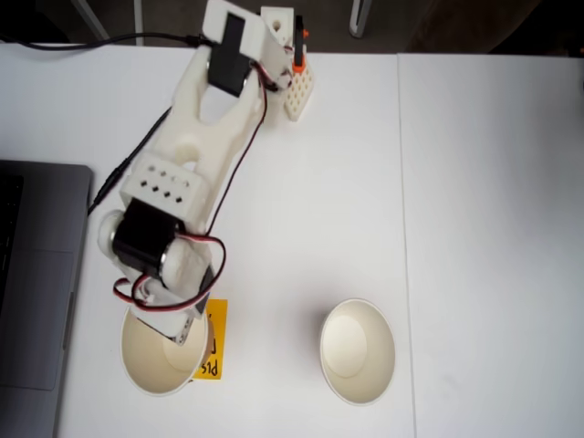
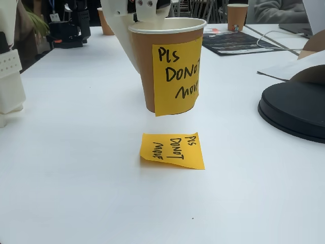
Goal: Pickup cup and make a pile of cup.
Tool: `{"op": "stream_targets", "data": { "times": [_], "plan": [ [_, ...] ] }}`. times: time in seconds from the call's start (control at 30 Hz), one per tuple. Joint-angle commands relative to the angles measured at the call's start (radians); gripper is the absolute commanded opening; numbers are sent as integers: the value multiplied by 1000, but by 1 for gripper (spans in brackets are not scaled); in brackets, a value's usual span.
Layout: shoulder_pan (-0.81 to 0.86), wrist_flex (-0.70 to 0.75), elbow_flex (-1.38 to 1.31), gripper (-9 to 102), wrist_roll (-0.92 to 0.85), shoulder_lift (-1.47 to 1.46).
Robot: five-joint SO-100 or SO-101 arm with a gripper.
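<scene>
We find the end effector (image 1: 173, 330) at the rim of the cup (image 1: 155, 360) in the top-down fixed view, one white finger reaching down inside the cup's mouth. In the low fixed view the end effector (image 2: 147, 12) clamps the rim from above, closed on the cup (image 2: 170, 63), whose base hangs clear of the counter (image 2: 76, 168).

We count two paper cups in the top-down view: the gripped one at lower left, and a second plain cup (image 1: 358, 351) standing alone to its right, well apart, mouth up, cream inside. The two are not nested.

The gripped cup looks brown on its outer wall in the low view, with a white rolled rim and an orange sticky note (image 2: 176, 76) on the wall facing that camera, handwritten "PLS DO NOT MOVE". Its lower edge hangs below the cup's base.

We count two orange notes in all: that one, and a flat note (image 2: 172, 150) lying on the counter just under and in front of the raised cup, same wording. From above the flat note (image 1: 212, 351) shows just right of the cup.

Outward: the white arm (image 1: 196, 137) with red and black wires, a laptop (image 1: 32, 283) at the left edge, a black round object (image 2: 297, 109) at right in the low view.
</scene>
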Motion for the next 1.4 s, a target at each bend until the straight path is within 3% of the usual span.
{"op": "stream_targets", "data": {
  "times": [0.0, 0.5, 1.37],
  "plan": [
    [-18, 8, 15, -7, 12, 193],
    [-176, 8, 23, -7, 12, 436],
    [-482, 6, 5, -7, 12, 586]
  ]
}}
